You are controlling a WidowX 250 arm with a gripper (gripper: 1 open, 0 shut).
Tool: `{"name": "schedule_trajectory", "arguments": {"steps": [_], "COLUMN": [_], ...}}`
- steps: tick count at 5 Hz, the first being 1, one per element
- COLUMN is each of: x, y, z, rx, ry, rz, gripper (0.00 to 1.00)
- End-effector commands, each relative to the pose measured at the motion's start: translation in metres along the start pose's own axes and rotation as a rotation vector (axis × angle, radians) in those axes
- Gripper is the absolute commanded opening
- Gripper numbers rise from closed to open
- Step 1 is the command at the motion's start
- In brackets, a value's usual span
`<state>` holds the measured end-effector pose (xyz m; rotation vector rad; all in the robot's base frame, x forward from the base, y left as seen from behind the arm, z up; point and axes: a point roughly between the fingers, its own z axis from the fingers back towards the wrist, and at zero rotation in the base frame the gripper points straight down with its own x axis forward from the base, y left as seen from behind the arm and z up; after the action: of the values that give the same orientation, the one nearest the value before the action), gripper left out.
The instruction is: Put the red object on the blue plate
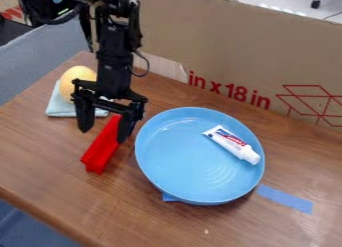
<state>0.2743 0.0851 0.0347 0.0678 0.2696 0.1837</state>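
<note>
Wooden tabletop [40, 156] seen from above and in front. A black robot arm descends from the upper left of the frame; its black two-fingered gripper [108, 116] points downward with jaws spread wide, straddling the upper end of a long bright red rectangular block [102, 144] lying at left of centre. Right of the block sits a large round light-blue plastic plate [181, 161] holding a small white tube [233, 144]. A pale blue-green cloth [60, 101] and a yellow rounded object [78, 77] lie at left; a brown cardboard box [254, 51] fills the background.

A printed cardboard wall [254, 61] backs the brown wooden table [40, 161].
</note>
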Motion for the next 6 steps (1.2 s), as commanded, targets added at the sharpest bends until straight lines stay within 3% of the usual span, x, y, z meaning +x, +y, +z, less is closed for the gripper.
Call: {"name": "schedule_trajectory", "arguments": {"steps": [1, 3, 4, 5, 6], "x": [-0.004, -0.025, -0.031, -0.035, -0.032], "y": [0.001, 0.017, 0.006, 0.025, 0.023], "z": [0.009, 0.008, 0.006, 0.012, 0.003], "rx": [-0.007, -0.03, -0.061, -0.079, -0.093], "ry": [-0.027, -0.023, -0.037, -0.049, -0.052], "rz": [0.009, 0.009, 0.007, -0.002, 0.001], "gripper": [1.0, 1.0, 1.0, 1.0, 1.0]}}
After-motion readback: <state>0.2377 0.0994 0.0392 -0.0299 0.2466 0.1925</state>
